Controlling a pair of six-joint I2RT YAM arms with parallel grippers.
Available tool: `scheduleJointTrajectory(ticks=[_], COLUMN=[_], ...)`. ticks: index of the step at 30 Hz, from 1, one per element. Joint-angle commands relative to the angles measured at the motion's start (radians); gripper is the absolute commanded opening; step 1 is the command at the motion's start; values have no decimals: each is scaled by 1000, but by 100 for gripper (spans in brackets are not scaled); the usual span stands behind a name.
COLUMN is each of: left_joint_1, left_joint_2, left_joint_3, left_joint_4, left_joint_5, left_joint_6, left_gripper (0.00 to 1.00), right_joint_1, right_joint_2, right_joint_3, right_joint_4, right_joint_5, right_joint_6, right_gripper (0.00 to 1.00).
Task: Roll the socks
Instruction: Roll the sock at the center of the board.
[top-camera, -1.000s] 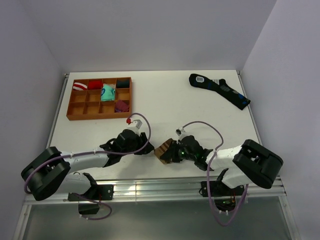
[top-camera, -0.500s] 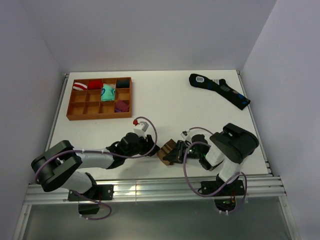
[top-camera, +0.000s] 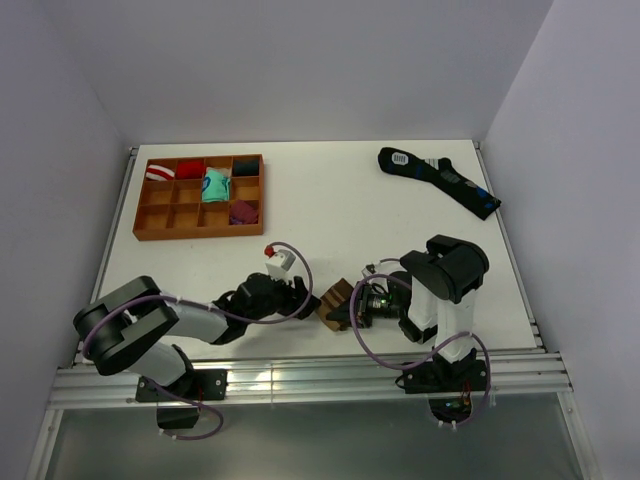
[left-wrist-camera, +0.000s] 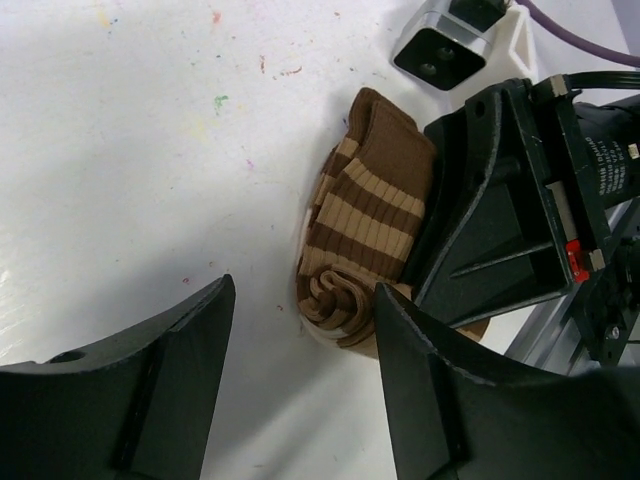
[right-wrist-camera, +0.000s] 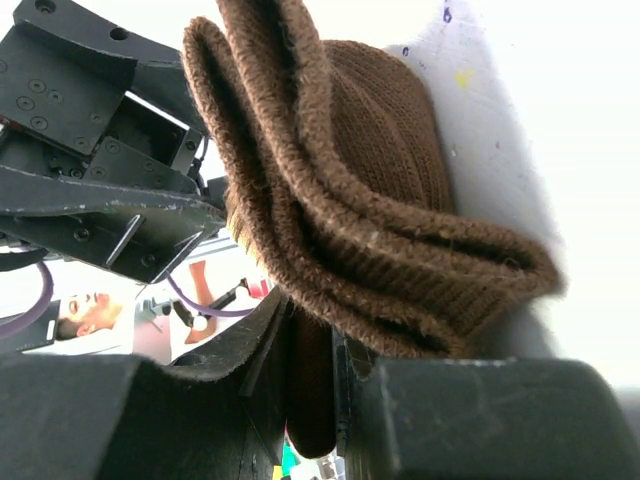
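The socks (top-camera: 335, 300) lie as a brown, cream-striped roll near the table's front edge, between my two grippers. In the left wrist view the socks (left-wrist-camera: 365, 220) show a coiled end facing me. My left gripper (left-wrist-camera: 300, 380) is open, its fingers apart just short of the roll, nothing between them. My right gripper (top-camera: 352, 308) is shut on the socks, and its wrist view shows a brown knit fold (right-wrist-camera: 350, 180) pinched between its fingers (right-wrist-camera: 255, 370).
A wooden compartment tray (top-camera: 160, 222) at the back left holds small sock bundles in red, teal and purple. A dark sock with blue marks (top-camera: 440, 180) lies at the back right. The table's metal front rail (top-camera: 300, 375) runs past the arms' bases.
My left gripper has moved right toward the roll and opened wider. The right arm has folded in, its elbow swinging left, still holding the socks.
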Motion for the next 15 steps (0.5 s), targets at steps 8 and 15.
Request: scheduleJointTrajectory(ticks=[8,15], left_joint_1=[-16,-16], left_joint_2=[48,43], left_joint_3=[-82,-94], left_joint_4=[256,304], left_joint_5=[92,124], left_joint_6=[-21,-18], left_gripper=[68,68], right_joint_1=[-15,-19], right_joint_2=[-8,7], right_joint_3=[-15,-17], right_joint_4=[-166,-160], right_joint_5=[31,29], right_joint_6=[-55,-55], right_gripper=[12,11])
